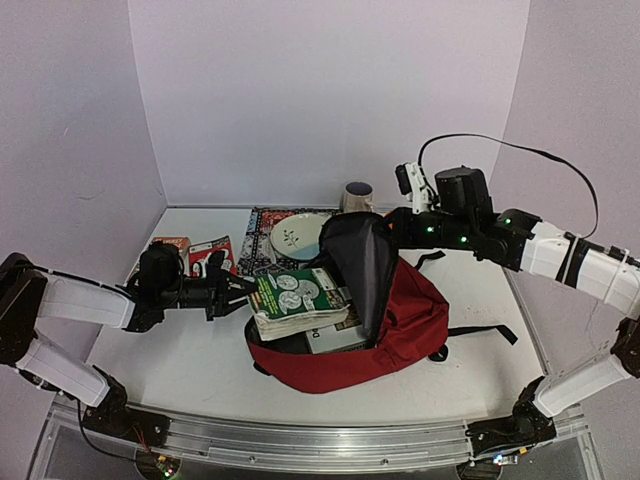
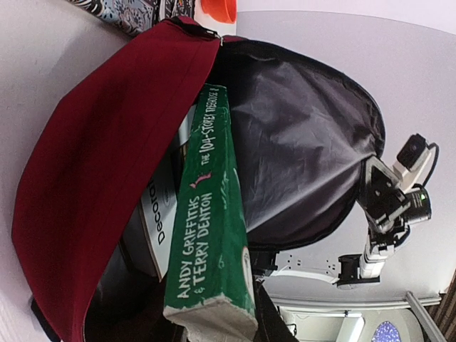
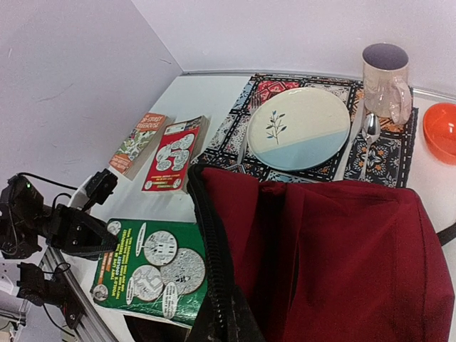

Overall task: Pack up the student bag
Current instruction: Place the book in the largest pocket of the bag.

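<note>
The student bag (image 1: 400, 325), big and dark red, lies in the middle of the bench (image 1: 160, 350), close to the arms, with its mouth open to the left. The left end effector (image 1: 238, 291) is closed on the edge of a thick green book (image 1: 300, 300). The book pokes partway into the bag's mouth, just above a white book (image 1: 335, 338) inside. The right end effector (image 1: 392, 225) is shut tight, pinching the top of the bag's grey-lined flap and holding it up. Farther back on the left, a red book (image 1: 212, 258) and an orange book (image 1: 172, 245) lie side by side. Next to them a patterned placemat (image 1: 262, 225) carries a plate (image 1: 298, 236) and a spoon (image 3: 369, 135). A mug (image 1: 357, 196) stands at its far corner.
</note>
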Controlling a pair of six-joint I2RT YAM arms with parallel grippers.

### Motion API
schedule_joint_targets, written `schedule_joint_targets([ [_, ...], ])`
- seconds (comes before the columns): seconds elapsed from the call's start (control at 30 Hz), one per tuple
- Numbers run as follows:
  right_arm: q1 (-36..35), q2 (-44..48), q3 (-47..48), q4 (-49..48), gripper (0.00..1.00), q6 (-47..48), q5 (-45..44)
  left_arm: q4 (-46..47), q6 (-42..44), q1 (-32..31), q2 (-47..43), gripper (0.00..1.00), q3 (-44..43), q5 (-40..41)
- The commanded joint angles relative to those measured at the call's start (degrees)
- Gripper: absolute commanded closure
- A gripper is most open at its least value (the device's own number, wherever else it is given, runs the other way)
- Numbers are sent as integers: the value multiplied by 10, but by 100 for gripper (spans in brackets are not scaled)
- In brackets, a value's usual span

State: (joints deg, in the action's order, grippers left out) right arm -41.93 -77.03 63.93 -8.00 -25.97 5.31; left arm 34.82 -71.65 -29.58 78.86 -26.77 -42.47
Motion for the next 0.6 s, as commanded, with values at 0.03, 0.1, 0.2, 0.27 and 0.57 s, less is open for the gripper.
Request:
schedule_joint_targets([
  [0.03,-16,8,7,-58,100,14,7,55,16,-33,44,100,-63,10],
  [0.1,-25,3,13,-58,100,19,3,55,20,-49,58,100,-72,24],
  [0.2,-38,-3,23,-58,100,28,-12,54,23,-64,75,100,-80,38],
  [0.27,-46,-8,31,-58,100,32,-17,54,26,-73,84,100,-84,48],
  [0.57,-76,-38,68,-59,100,47,-24,53,36,-121,133,100,-124,125],
])
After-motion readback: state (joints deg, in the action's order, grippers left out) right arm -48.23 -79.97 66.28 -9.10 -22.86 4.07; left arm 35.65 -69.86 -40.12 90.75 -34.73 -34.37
